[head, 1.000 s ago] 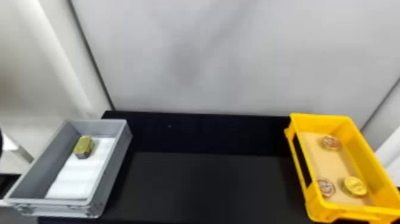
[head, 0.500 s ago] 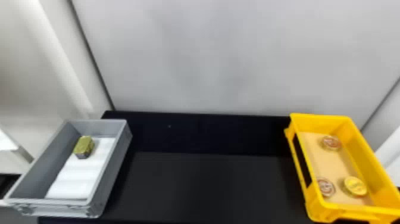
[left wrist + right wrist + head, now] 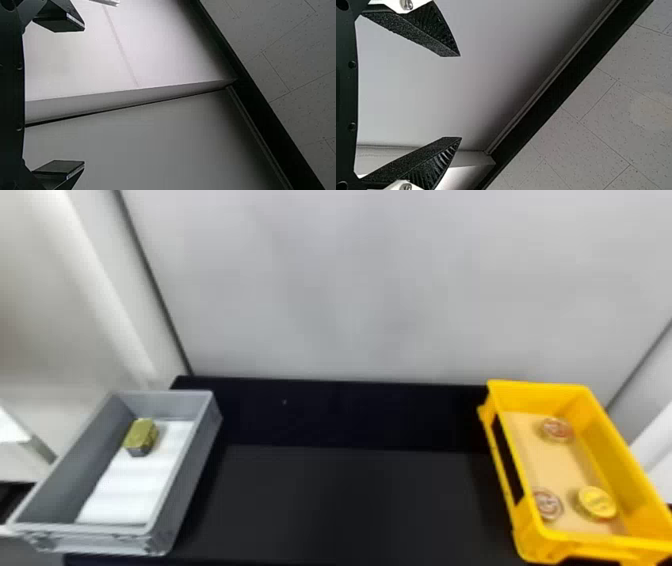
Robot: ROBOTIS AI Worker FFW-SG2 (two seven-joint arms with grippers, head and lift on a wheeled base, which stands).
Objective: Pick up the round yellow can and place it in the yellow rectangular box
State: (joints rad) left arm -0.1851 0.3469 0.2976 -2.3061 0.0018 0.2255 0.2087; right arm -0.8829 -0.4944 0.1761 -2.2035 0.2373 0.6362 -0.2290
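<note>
In the head view, the round yellow can lies inside the yellow rectangular box, toward its near right corner. Two round reddish cans share that box, one just left of the yellow can and another farther back. My left gripper stands open in the left wrist view, nothing between its fingers, facing pale wall panels. Open and holding nothing, my right gripper also faces a pale wall in the right wrist view.
At the left of the black table stands a grey box with a white liner. A gold-green angular tin rests toward its back end. A tall pale wall rises behind the table.
The dark shape at the head view's left edge a second ago has gone from there. The boxes and cans have not moved.
</note>
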